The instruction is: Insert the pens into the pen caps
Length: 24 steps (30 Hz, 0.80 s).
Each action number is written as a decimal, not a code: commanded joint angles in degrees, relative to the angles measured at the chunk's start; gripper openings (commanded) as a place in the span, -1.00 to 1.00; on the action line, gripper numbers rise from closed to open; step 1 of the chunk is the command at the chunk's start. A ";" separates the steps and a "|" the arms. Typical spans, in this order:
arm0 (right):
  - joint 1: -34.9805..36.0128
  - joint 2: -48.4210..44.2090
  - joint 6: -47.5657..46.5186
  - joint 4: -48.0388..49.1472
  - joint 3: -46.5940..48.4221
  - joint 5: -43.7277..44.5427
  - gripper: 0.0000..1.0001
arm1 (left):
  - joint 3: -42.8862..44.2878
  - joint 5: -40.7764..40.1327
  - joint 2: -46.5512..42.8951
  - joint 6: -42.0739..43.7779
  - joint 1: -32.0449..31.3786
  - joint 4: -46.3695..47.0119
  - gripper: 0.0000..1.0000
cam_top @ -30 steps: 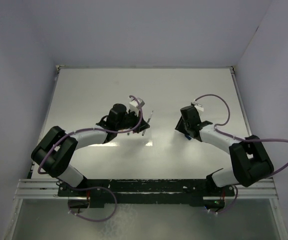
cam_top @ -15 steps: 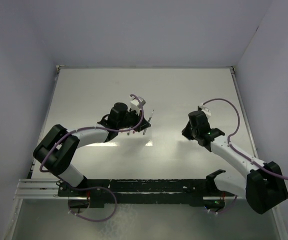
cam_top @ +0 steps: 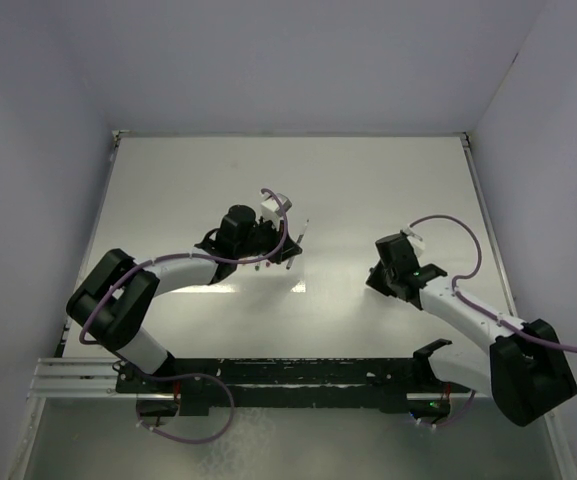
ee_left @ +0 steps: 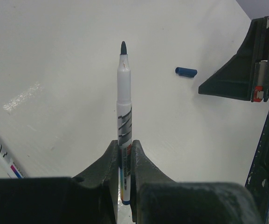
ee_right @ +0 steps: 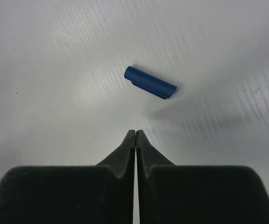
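My left end effector (ee_left: pixel 125 150) is clamped on a pen (ee_left: pixel 123 98), tip outward, likely ready for capping. My right end effector (ee_right: pixel 135 136) is together and empty; the blue cap (ee_right: pixel 150 82) lies on the desk (ee_right: pixel 55 56) just beyond it.

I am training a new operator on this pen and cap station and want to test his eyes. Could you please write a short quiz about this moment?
1. True or false: the right gripper is shut on the blue cap.
2. What does the left gripper hold? A: a red cap. B: a pen with its tip bare. C: nothing.
3. Fill in: the blue cap lies on its side on the ____.

Key
1. False. The jaws are shut with nothing between them, and the cap lies apart, beyond the fingertips.
2. B.
3. table.
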 commanded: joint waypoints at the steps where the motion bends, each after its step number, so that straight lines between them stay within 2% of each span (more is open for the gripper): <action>1: -0.17 1.23 4.07 -0.91 -0.35 4.05 -1.00 | 1.29 0.91 -1.04 0.71 0.24 2.13 -1.00; 10: -0.17 2.62 7.99 0.54 -0.74 10.03 -1.00 | 0.99 0.66 -1.38 0.98 0.27 2.02 -1.00; 24: -0.34 11.75 9.80 4.81 0.70 15.74 -1.00 | 0.65 -0.11 -1.88 1.31 0.24 1.50 -1.00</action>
